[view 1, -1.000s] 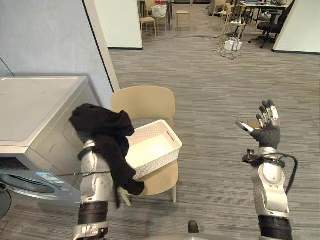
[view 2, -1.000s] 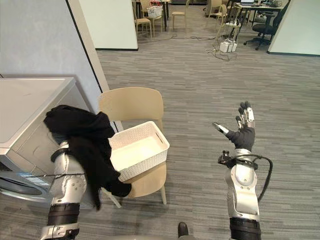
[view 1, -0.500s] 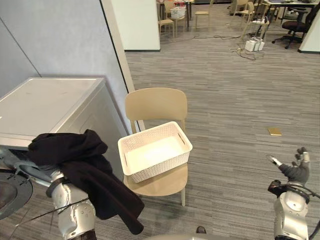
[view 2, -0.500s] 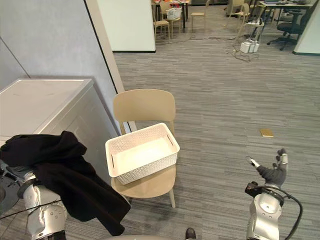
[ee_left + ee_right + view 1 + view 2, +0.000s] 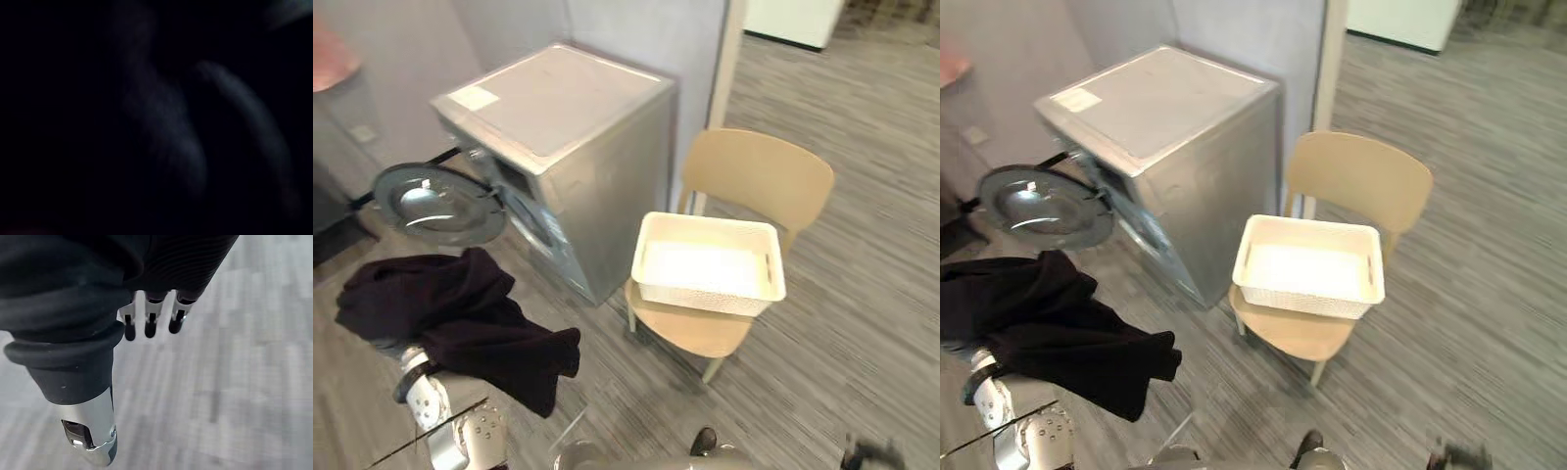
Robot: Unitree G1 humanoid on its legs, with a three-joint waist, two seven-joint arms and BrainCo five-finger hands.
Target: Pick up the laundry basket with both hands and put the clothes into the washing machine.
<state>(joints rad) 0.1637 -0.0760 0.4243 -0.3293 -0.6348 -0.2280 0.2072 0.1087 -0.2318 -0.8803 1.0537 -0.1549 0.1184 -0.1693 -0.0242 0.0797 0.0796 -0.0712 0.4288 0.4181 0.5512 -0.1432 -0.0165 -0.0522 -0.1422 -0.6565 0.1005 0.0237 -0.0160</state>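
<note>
Task's thing: the dark garment [image 5: 460,318] hangs over the left arm [image 5: 445,426], in front of the washing machine [image 5: 563,127] and not yet inside it.
Basket: the white laundry basket [image 5: 710,262] stands on the seat of the beige chair [image 5: 759,176], just beside the machine; its inside looks empty.
Machine: the round door [image 5: 435,201] stands open toward the robot, and the opening behind it is seen from the side.
Left hand: it is hidden under the garment, and its wrist view is dark with cloth, so it cannot be told if the fingers grip or lie flat.
Right hand [image 5: 151,320]: the fingers are straight and spread a little, holding nothing, above the grey floor [image 5: 234,382].
What has changed: in half a second the whole picture has swung to the left, so the camera has turned and the things have not moved; the front of the machine and its door are now in the left half. The garment lies on the arm as before, and the right hand has gone lower.
Meaning for the task: probably the robot now faces the opening and the step in hand is to carry the garment to it.
Care: a hanging end may catch on the door.
</note>
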